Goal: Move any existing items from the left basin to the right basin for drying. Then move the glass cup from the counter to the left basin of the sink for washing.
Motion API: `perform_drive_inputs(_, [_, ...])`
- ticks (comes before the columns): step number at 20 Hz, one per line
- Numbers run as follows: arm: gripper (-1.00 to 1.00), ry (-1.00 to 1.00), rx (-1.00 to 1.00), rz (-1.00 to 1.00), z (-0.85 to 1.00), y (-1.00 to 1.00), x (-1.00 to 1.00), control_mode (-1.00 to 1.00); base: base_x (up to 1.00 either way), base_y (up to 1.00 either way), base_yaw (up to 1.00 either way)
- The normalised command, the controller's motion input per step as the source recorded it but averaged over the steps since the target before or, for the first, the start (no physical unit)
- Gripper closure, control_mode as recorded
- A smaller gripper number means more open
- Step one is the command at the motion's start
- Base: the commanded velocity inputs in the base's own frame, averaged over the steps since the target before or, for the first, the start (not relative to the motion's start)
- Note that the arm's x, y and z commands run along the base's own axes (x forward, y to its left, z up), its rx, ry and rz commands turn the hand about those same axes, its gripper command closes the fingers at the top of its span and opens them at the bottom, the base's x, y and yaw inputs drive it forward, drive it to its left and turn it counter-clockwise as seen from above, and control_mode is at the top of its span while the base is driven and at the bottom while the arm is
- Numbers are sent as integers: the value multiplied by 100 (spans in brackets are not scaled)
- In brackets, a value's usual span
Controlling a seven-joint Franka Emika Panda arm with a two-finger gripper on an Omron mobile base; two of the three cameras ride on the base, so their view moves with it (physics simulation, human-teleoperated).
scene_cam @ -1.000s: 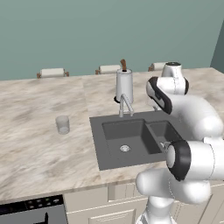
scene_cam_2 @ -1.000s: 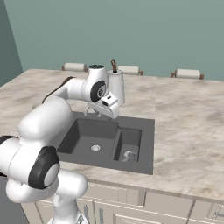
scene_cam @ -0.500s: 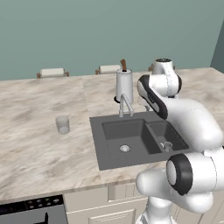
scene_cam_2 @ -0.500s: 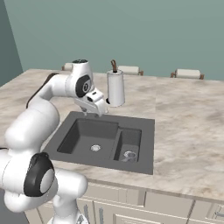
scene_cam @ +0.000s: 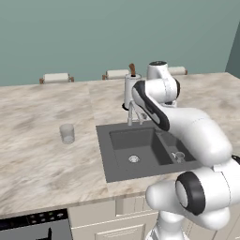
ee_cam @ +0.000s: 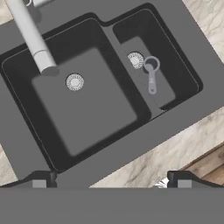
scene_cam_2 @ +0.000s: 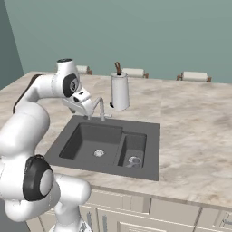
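A: We see the small grey round item (ee_cam: 151, 64), stubby handle attached, already in the narrow right basin (ee_cam: 173, 65); the wide left basin (ee_cam: 87, 103) is bare except for its drain (ee_cam: 75, 82).

B: So the glass cup (scene_cam: 67, 133) comes next, we judge. Our gripper (scene_cam_2: 87, 108) hangs above the sink (scene_cam_2: 149, 131), jaws spread wide, holding nothing.

A: Cup stands upright on the counter (scene_cam: 42, 164), well off to the jaws' left, across the sink's rim. Open stone around it; only the tap (scene_cam: 131, 112) is close to us.
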Motion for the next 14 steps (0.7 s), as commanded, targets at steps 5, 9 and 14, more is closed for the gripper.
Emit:
perform_drive_inputs(5, [-100,2,0,0,0,59,1,-100,0,0,0])
perform_drive_inputs(9, [-100,1,-2,0,0,58,5,-100,0,0,0])
perform_drive_inputs(14, [-100,0,0,1,-1,39,1,-100,0,0,0])
